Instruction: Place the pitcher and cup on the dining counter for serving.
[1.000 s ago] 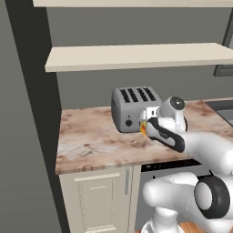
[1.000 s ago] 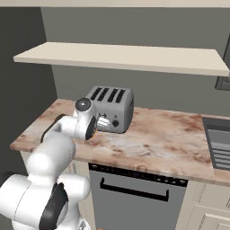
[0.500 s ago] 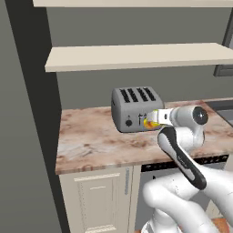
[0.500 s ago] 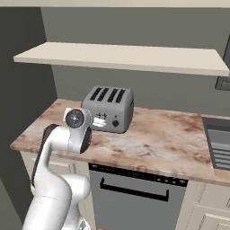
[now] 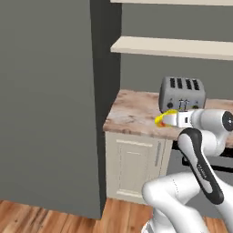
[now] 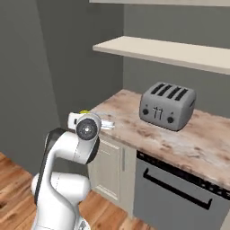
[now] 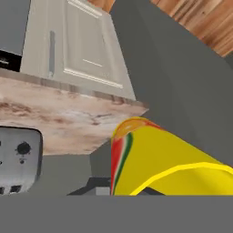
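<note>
The gripper (image 5: 170, 119) is clamped tight on the cup (image 5: 164, 119), and the cup lies on its side in that grip, pointing out toward nine o'clock in the left base view, held in the air just off the front edge of the kitchen worktop (image 5: 132, 113). From the hand view the cup (image 7: 159, 159) fills the lower right, its yellow wall and the red-orange stripe near the rim close against the lens, with the worktop edge (image 7: 68, 113) and the toaster (image 7: 18, 159) off around nine o'clock. In the right base view a sliver of yellow (image 6: 84, 112) peeks above the wrist at about twelve o'clock of the round joint. The toaster (image 5: 182, 94) sits well back on the worktop, apart from the cup. Neither the pitcher nor the dining counter is anywhere I can make out from here, so the carry looks far from finished. What worries me is the sideways hold: a tapered cup squeezed across its wall could slide along its own slope and pop free if the arm swings hard. The tall grey wall (image 5: 50, 104) stands near at nine o'clock of the cup, so a wide sweep that way could knock the rim against it. A cup set down tilted would simply roll off.
</note>
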Controlling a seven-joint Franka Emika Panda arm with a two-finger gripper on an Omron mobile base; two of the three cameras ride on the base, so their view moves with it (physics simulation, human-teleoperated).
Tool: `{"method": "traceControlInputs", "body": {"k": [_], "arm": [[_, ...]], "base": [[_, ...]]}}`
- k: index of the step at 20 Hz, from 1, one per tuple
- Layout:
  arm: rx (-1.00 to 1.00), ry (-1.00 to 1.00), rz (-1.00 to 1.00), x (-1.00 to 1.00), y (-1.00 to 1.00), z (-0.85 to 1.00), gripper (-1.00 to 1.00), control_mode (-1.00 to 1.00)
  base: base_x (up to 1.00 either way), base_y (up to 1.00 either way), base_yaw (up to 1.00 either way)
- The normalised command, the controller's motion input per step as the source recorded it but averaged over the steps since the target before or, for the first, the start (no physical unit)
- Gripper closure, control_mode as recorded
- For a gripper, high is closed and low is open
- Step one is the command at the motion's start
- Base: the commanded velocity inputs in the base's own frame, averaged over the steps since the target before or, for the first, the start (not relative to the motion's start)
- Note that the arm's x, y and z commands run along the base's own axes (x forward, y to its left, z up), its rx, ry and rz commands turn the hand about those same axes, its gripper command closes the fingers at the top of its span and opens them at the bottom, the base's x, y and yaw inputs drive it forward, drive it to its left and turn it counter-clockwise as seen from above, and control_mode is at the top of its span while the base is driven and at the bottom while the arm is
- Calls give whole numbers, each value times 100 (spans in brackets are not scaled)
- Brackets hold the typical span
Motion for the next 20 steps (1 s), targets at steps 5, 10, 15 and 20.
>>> {"method": "traceControlInputs", "body": {"k": [5,10,15,20], "arm": [[0,0,0,0,0,0,100,100],[0,0,0,0,0,0,100,100],[0,0,0,0,0,0,100,100],[0,0,0,0,0,0,100,100]], "base": [[-61,38,89],[-43,58,88],[-11,70,86],[2,47,82]]}}
